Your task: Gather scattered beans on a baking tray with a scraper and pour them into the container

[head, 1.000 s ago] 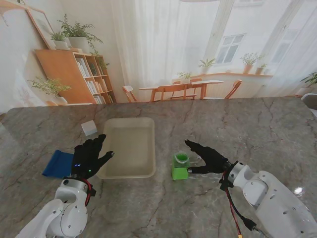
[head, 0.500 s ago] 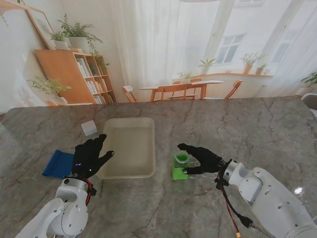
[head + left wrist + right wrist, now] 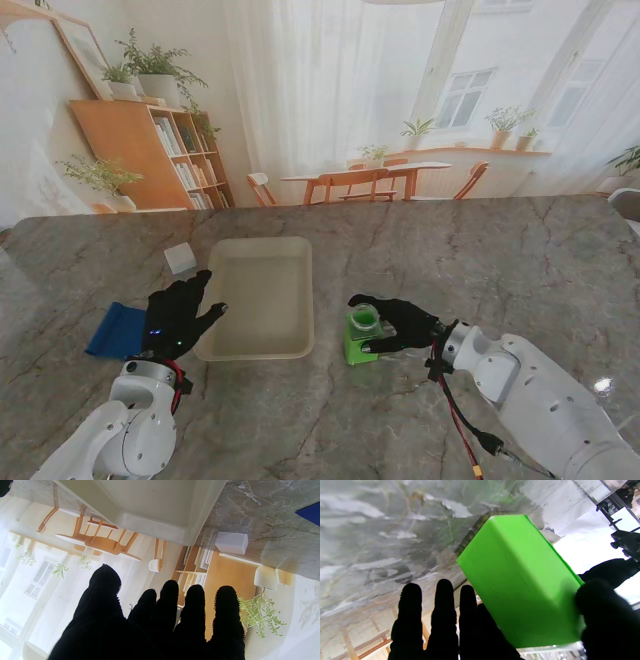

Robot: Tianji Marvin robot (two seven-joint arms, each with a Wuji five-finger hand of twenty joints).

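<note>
Standing upright beside the baking tray (image 3: pixel 262 292), green container (image 3: pixel 362 335), right hand (image 3: pixel 397 325) closing around it; left hand (image 3: pixel 177 316) splayed, empty.

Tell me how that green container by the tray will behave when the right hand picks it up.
The green container looks like rigid moulded plastic, so it should probably keep its shape under the right hand. Its walls look smooth and glossy in the right wrist view, so it may slip. It stands taller than its base, so a sideways nudge could tip it.
</note>
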